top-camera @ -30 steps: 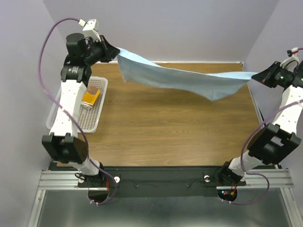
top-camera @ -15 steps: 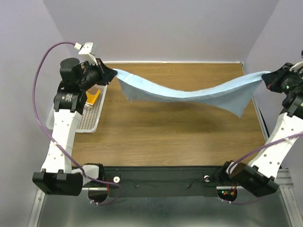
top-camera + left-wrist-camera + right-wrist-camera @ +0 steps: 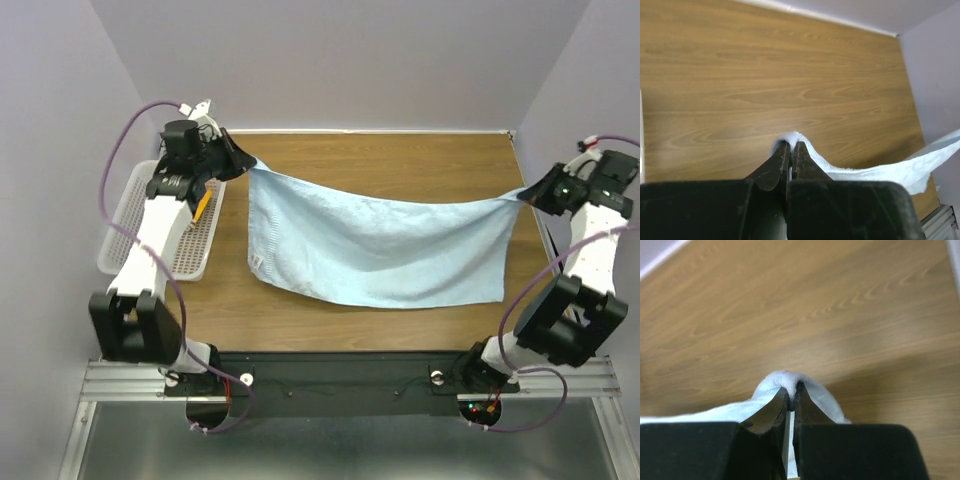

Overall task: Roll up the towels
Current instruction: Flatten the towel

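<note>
The light blue towel (image 3: 375, 250) hangs stretched between my two grippers, its lower part draped over the wooden table. My left gripper (image 3: 243, 160) is shut on its far left corner; in the left wrist view the cloth (image 3: 865, 170) bulges over the gripper's closed tips (image 3: 790, 144). My right gripper (image 3: 528, 194) is shut on the far right corner, and the cloth (image 3: 815, 395) wraps the gripper's tips (image 3: 792, 387) in the right wrist view. The mustard-yellow towel (image 3: 202, 205) lies in the basket, mostly hidden behind my left arm.
A white perforated basket (image 3: 125, 225) stands at the table's left edge under my left arm. The wooden table (image 3: 400, 165) shows behind the towel. Purple walls close in at the back and on both sides.
Both grippers have come down and toward the front with the blue towel. The towel, held high in the air before, now drapes spread out onto the table.
</note>
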Robot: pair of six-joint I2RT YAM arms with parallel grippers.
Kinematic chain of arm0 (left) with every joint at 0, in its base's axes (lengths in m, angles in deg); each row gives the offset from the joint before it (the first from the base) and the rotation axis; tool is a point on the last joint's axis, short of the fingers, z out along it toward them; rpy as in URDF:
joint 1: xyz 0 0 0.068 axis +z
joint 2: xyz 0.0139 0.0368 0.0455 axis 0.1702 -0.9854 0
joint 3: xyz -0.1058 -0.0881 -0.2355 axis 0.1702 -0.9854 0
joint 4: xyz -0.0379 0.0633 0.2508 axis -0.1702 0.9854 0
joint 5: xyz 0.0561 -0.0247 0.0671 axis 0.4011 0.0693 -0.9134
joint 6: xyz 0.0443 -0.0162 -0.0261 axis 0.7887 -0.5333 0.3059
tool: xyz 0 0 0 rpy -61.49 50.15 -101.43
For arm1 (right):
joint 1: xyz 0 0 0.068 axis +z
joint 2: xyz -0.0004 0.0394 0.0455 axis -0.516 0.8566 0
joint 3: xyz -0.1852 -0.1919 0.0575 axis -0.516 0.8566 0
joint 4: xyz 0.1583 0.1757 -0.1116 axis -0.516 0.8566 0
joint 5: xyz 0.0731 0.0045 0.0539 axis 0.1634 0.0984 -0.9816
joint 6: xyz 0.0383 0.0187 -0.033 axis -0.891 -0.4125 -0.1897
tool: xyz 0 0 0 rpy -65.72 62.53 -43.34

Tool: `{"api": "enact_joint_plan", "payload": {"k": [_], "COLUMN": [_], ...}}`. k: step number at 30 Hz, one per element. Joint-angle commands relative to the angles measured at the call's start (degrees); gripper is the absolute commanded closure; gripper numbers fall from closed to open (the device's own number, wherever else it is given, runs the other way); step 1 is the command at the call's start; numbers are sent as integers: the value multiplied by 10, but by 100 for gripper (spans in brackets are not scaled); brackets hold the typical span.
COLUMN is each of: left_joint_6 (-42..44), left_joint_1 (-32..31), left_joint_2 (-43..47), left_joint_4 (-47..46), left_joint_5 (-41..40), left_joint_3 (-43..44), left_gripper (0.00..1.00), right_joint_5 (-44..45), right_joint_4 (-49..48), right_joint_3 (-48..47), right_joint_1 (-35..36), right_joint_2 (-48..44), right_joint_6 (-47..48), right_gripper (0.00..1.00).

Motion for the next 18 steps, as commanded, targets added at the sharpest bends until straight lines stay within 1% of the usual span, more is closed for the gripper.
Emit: {"api": "enact_joint_plan", "payload": {"k": [1,2,3,4,5,6,7,8,9,10,11,12,13,14,16,17,18], "left_joint_6": [-41,-46,-49,-51,-52,-54,-46,-42,-38,-32,-12,-3,8,34,54,66,85], "left_joint_1": [-1,-1,-1,-2,-2,-1,-1,-2,-3,-4,-4,-4,-4,-4,-4,-5,-8], "left_joint_2": [-97,-122,-177,-207,-236,-293,-322,-368,-385,-394,-399,-403,-400,-396,-358,-342,-309], "left_joint_4": [-60,-66,-70,-73,-73,-73,-73,-68,-64,-63,-63,-59,-41,-35,-30,-35,-36], "left_joint_5": [-27,-28,-29,-31,-35,-30,-12,-5,-2,-6,-11,-17,-17,-10,-3,-3,-5], "left_joint_3": [26,42,60,105,132,157,211,241,264,278,293,300,305,303,279,262,229], "left_gripper": [100,100,100,100,100,100,98,88,63,54,39,9,5,4,4,4,4], "right_joint_5": [60,66,70,79,81,80,76,77,71,77,80,84,83,80,73,53,43], "right_joint_4": [-105,-117,-126,-141,-146,-149,-153,-151,-140,-133,-132,-127,-112,-108,-104,-97,-89], "right_joint_3": [-1,-8,-23,-39,-56,-107,-133,-195,-219,-238,-248,-259,-260,-256,-215,-197,-183], "right_joint_1": [73,85,93,108,113,116,123,127,129,129,129,128,127,128,128,128,128], "right_joint_2": [73,97,128,182,218,245,304,332,355,372,386,388,385,363,332,312,294], "right_joint_6": [-37,-47,-57,-73,-78,-86,-93,-97,-97,-99,-92,-87,-70,-56,-33,-5,11], "right_gripper": [99,99,100,99,99,99,95,72,61,53,24,12,7,6,6,7,9]}}
